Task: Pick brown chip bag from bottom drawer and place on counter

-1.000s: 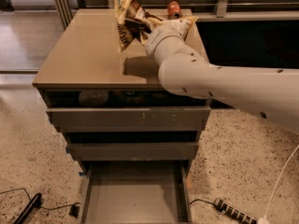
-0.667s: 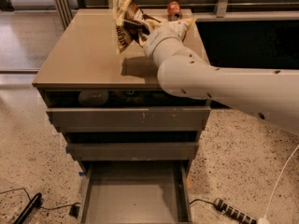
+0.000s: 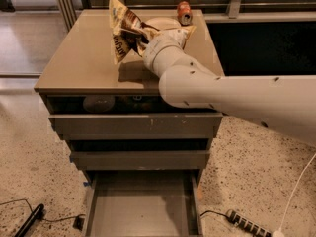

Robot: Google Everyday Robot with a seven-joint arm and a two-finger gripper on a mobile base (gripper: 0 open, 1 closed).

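The brown chip bag (image 3: 122, 32), cream-yellow at the edges and dark brown in the middle, hangs tilted just above the counter (image 3: 81, 58) and casts a shadow on it. My gripper (image 3: 141, 37) is shut on the bag's middle, mostly hidden behind my white wrist, which reaches in from the right. The bottom drawer (image 3: 143, 209) is pulled open at the foot of the cabinet, and its flat tray shows nothing inside.
An orange can (image 3: 184, 12) stands at the counter's back edge, with a pale bowl (image 3: 162, 22) beside it behind my wrist. The two upper drawers are slightly open. A power strip (image 3: 245, 223) and black cables (image 3: 29, 219) lie on the speckled floor.
The bag and my gripper have shifted a little to the left and downward over the counter. The drawers have not moved.
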